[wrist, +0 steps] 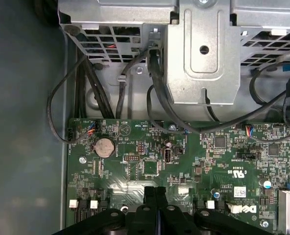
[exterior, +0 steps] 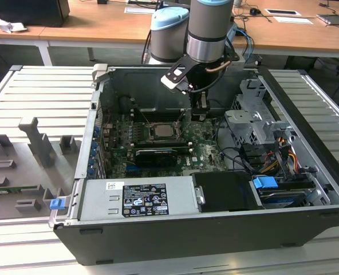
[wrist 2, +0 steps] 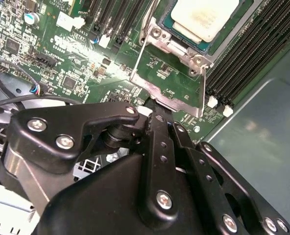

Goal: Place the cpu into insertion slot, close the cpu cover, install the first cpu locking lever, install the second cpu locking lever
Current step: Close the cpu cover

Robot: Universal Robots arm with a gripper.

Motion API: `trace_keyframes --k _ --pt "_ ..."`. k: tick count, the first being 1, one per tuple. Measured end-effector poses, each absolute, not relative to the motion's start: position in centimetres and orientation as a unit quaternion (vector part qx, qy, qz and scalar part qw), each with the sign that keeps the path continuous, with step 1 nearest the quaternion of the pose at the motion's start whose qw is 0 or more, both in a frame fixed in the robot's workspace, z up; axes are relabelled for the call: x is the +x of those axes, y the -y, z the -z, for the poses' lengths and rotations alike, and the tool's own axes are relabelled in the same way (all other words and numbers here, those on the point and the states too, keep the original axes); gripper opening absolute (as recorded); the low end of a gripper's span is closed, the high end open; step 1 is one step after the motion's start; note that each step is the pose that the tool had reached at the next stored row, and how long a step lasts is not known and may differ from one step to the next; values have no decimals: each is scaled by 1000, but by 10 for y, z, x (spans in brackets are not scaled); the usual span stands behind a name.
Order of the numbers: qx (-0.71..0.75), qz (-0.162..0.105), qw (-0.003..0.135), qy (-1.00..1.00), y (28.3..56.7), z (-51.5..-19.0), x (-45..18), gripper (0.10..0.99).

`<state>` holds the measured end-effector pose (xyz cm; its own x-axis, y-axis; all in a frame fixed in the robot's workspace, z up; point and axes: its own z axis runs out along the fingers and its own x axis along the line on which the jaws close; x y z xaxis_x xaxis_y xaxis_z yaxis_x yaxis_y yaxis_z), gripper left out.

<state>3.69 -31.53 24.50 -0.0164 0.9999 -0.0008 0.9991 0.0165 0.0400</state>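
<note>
1. Your tool (wrist 2: 155, 113) is closest, fingers pressed together, tips right at the free edge of the cpu cover (wrist 2: 174, 100).
2. Cover stands tilted up, not closed, green motherboard (wrist 2: 61, 58) showing through its window.
3. Beyond it you see the cpu (wrist 2: 206, 17) lying flat in the insertion slot (wrist 2: 222, 43), black memory slots (wrist 2: 253, 54) on both sides.

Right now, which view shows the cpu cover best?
The second wrist view: the cpu cover is open, close up, beside the cpu, the hand at its edge. In the exterior view it is tiny, under the arm.
</note>
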Motion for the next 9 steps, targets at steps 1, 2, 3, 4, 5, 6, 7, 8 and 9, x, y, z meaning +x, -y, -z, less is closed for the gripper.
trace_keyframes --k 1,2,3,4,5,6,7,8,9 --pt "701 -14 14 -713 315 -245 36 106" --pt "701 -14 14 -713 315 -245 35 106" --pt "701 -14 14 -713 315 -245 35 106" --pt "701 -14 14 -713 315 -245 34 106" --pt "701 -14 14 -713 315 -245 34 106" --pt "701 -14 14 -713 315 -245 33 106" --pt "701 -14 14 -713 315 -245 32 106" --pt "701 -14 14 -713 315 -245 31 106" --pt "701 -14 14 -713 315 -245 30 106"
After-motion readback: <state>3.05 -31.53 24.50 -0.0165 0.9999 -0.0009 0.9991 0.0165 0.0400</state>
